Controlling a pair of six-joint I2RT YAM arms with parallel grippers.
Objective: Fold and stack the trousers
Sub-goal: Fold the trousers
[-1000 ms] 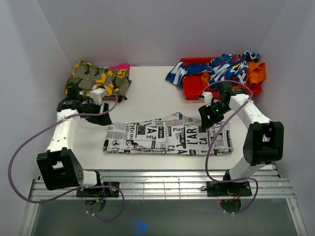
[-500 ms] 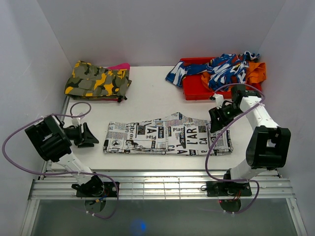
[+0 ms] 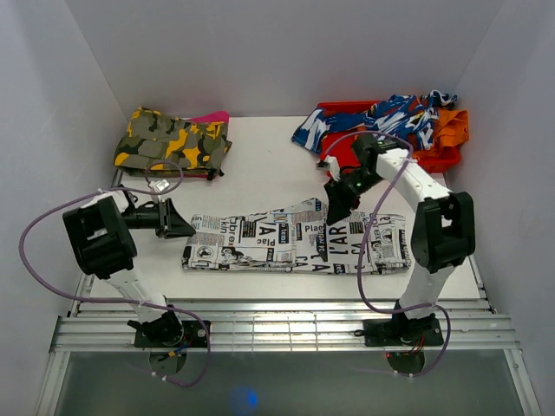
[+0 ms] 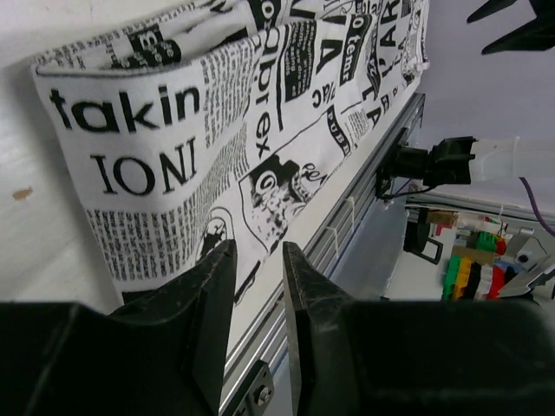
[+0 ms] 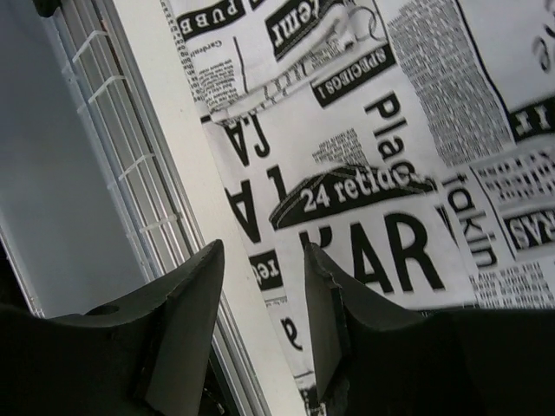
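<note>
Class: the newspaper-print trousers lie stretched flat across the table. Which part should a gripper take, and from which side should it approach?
Probably the short left end of the trousers, approached low from the left, where the left gripper stands. Elsewhere the cloth lies flat on the table, but that end looks doubled into a thicker edge for fingers to pinch.
</note>
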